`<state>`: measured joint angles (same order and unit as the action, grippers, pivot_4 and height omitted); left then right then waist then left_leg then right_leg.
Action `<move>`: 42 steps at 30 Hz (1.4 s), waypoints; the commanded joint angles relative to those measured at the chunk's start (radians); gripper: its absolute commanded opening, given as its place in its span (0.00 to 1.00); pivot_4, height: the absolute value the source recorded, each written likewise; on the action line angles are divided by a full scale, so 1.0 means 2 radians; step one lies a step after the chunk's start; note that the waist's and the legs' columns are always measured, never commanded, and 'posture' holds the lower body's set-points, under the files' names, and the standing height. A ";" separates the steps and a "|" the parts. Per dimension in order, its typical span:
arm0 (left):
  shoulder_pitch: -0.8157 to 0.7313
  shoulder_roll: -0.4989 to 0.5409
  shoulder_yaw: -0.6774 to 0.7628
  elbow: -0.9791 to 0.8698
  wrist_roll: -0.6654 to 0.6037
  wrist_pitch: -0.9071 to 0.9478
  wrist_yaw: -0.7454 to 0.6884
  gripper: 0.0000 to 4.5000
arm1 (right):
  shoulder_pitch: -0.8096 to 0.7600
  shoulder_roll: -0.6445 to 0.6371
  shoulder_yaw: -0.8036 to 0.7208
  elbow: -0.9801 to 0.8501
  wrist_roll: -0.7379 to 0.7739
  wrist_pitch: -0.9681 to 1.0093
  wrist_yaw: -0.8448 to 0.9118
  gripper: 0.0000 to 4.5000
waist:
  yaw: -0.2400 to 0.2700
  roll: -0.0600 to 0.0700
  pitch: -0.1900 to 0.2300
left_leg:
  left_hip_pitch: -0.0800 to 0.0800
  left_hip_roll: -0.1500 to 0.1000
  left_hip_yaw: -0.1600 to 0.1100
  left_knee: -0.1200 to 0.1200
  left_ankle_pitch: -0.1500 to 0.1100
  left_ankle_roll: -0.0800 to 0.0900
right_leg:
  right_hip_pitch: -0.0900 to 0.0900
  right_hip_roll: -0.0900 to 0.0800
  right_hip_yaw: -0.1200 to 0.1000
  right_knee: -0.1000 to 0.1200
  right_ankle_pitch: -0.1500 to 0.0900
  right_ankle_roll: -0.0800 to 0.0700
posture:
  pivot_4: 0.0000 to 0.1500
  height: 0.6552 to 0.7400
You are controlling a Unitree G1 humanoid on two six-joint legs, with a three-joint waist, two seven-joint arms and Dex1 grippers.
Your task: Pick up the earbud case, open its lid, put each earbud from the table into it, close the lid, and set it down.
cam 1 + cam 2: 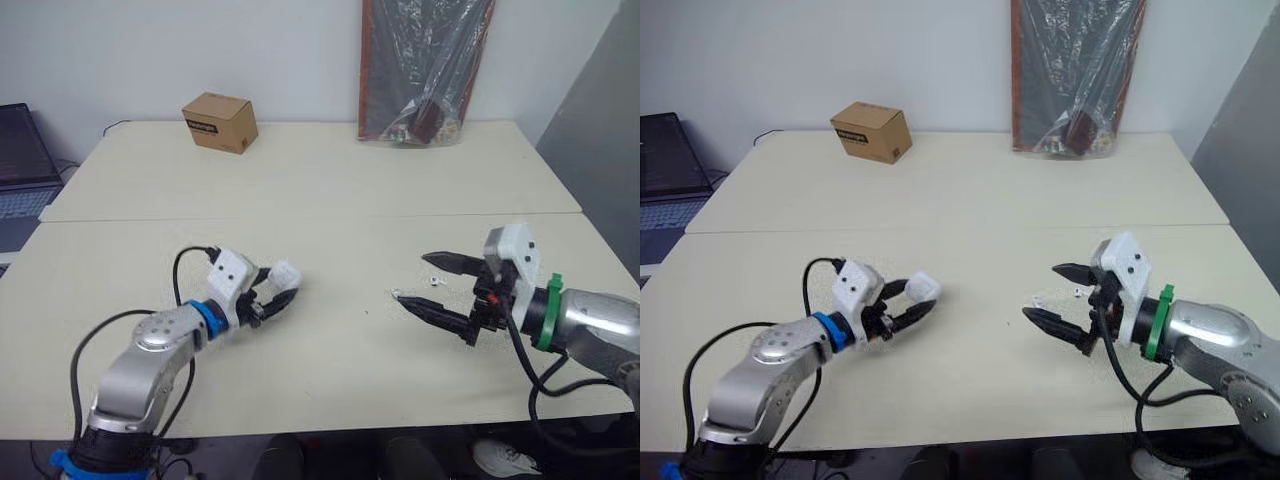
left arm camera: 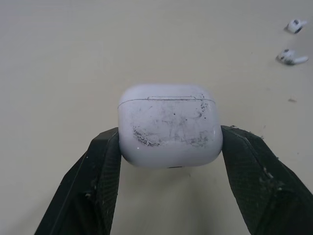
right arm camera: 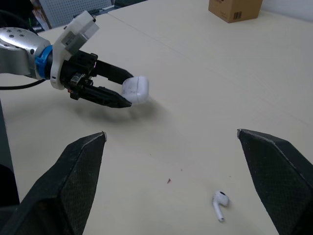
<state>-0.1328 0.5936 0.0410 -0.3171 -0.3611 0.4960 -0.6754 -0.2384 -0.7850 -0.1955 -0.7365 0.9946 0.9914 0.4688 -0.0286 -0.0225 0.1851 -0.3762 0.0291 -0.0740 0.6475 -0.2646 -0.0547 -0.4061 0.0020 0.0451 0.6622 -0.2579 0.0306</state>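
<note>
My left gripper (image 1: pixel 280 285) is shut on the white earbud case (image 1: pixel 285 272), one finger on each side, holding it just above the left half of the table. The case (image 2: pixel 169 125) is scuffed and its lid is closed. Two white earbuds lie on the table to the right: one (image 1: pixel 396 294) nearer the middle and one (image 1: pixel 433 280) beyond it. My right gripper (image 1: pixel 412 280) stands open and well above the table, its fingers on either side of the earbuds. The right wrist view shows one earbud (image 3: pixel 219 201) between that gripper's spread fingers, with the held case (image 3: pixel 135 88) farther off.
A small cardboard box (image 1: pixel 220 121) sits at the table's far left. A plastic-wrapped dark package (image 1: pixel 425 65) leans on the wall behind the table's right half. A laptop (image 1: pixel 22 165) is beside the table's left edge. A seam (image 1: pixel 300 218) crosses the tabletop.
</note>
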 commanded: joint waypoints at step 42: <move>-0.140 -0.018 -0.056 0.041 -0.017 -0.165 -0.174 0.61 | -0.213 0.117 0.171 0.247 0.489 0.025 -0.413 0.74 | -0.001 0.000 0.000 | -0.003 0.000 -0.001 0.000 0.000 0.000 | -0.003 0.001 -0.001 0.000 0.001 -0.002 | 1.00 1.00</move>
<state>-0.3921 0.5631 -0.0778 -0.1987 -0.3777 0.1693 -1.0229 -0.6429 -0.5557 0.1522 -0.2281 1.9456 1.0537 -0.3598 -0.0313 -0.0219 0.1854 -0.3823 0.0299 -0.0753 0.6468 -0.2646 -0.0541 -0.4121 0.0031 0.0440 0.6631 -0.2564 0.0276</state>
